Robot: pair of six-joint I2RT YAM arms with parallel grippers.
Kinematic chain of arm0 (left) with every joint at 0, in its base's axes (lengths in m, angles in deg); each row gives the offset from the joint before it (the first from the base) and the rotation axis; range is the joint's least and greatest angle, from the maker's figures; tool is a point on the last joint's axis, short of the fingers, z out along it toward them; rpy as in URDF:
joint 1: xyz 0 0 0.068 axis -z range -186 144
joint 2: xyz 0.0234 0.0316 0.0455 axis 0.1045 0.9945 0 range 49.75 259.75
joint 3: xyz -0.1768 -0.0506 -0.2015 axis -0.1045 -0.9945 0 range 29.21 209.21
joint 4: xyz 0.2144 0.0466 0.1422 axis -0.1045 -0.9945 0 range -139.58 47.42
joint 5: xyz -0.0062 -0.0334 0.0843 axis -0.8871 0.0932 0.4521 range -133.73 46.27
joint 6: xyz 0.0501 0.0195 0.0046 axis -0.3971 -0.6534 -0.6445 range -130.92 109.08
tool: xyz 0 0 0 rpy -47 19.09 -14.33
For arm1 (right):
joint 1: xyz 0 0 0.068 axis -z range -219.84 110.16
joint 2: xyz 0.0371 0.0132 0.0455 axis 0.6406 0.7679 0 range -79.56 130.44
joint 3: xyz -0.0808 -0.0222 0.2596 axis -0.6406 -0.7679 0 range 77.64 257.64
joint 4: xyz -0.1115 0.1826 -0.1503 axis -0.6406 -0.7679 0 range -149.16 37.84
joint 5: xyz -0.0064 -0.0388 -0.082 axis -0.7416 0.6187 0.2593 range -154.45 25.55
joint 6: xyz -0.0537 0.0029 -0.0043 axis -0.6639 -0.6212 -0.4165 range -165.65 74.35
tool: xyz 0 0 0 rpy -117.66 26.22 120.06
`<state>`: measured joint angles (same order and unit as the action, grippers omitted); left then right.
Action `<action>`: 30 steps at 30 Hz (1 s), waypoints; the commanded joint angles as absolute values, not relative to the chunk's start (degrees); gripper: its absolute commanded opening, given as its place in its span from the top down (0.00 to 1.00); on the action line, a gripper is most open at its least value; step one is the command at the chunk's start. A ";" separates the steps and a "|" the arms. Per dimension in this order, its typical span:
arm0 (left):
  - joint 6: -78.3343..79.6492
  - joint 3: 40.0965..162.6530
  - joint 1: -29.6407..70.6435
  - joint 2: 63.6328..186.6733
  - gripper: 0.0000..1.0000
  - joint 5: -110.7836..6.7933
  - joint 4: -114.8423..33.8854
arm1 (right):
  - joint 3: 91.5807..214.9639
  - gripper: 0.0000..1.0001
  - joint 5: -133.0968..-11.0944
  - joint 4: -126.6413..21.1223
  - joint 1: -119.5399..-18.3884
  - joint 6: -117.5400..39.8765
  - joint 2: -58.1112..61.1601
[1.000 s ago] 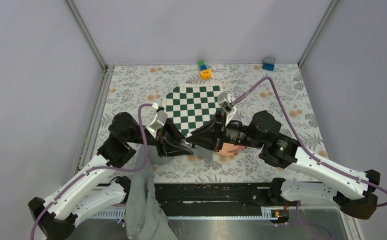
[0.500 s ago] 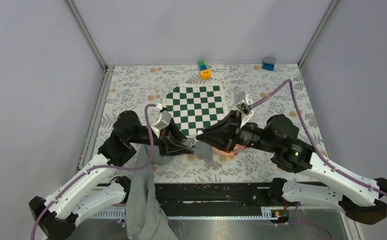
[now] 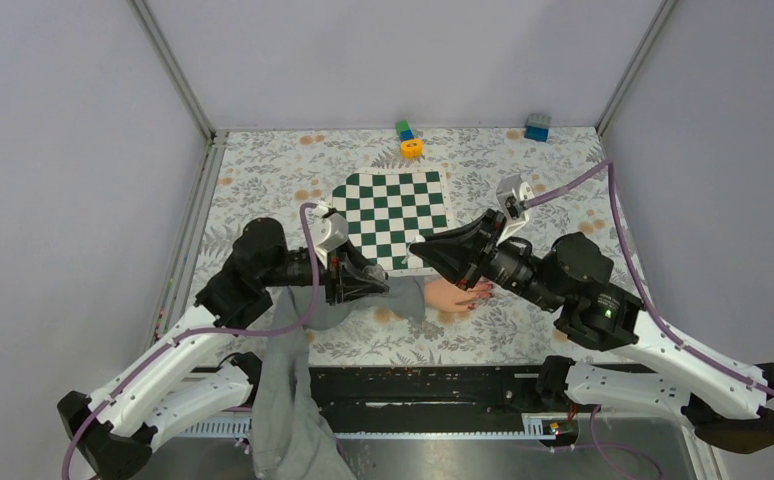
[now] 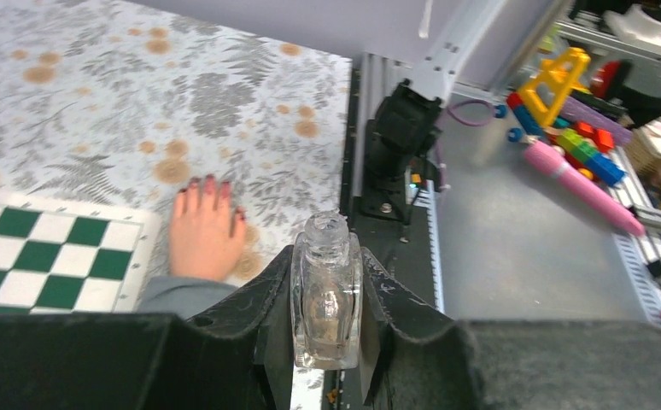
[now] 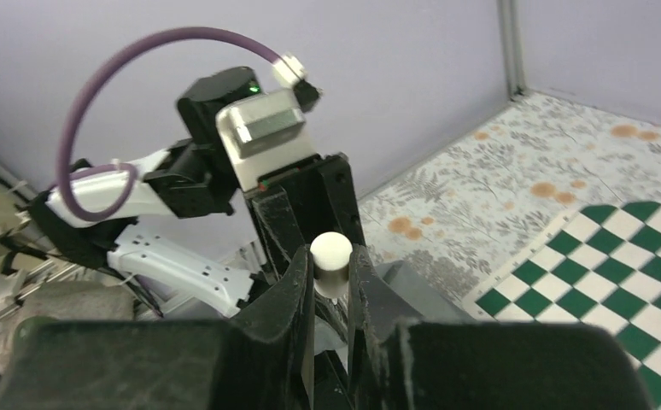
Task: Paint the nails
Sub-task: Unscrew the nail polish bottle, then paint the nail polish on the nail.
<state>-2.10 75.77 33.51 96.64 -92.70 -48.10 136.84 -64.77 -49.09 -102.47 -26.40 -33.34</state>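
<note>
- Left wrist view: left gripper [image 4: 327, 260] clamped one clear, uncapped bottle [image 4: 327, 312].
- One pale hand [image 4: 203, 243] lay flat beside one checkerboard [image 4: 45, 265]; at least four dark red nails [image 4: 210, 180] showed.
- One white cap [image 5: 330, 248] sat pinched in the right gripper [image 5: 330, 275].

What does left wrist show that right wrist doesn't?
Left wrist only: the clear bottle, neck open, clamped in the left gripper; the hand flat on the floral cloth, its nails dark red; toys beyond the table edge.
Right wrist only: a white cap clamped in the right gripper; the left arm with its purple cable.
Both: the chessboard and the cloth.
</note>
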 commanded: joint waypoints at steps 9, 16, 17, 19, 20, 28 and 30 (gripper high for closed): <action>-3.00 77.24 27.64 90.79 1.00 -69.37 -49.25 | 132.51 1.00 -51.01 -57.74 -94.98 -20.06 -34.62; -2.22 75.92 23.59 89.38 1.00 -62.62 -48.46 | 122.23 1.00 -46.26 -56.53 -89.46 -16.99 -38.61; -2.02 75.77 23.35 89.38 1.00 -62.89 -48.14 | 120.40 1.00 -45.56 -56.20 -88.93 -16.44 -39.47; -1.75 75.66 23.06 89.41 1.00 -63.13 -47.77 | 116.94 1.00 -44.01 -55.40 -88.14 -15.12 -41.06; -1.59 75.51 23.08 89.47 1.00 -63.23 -47.53 | 115.00 1.00 -43.26 -54.96 -87.56 -14.38 -41.89; 0.13 75.94 23.07 89.56 1.00 -65.86 -47.04 | 105.28 1.00 -47.67 -47.98 -76.38 -11.57 -38.27; -0.01 76.13 23.09 89.25 1.00 -65.89 -47.39 | 103.63 1.00 -49.37 -47.41 -73.29 -11.42 -37.99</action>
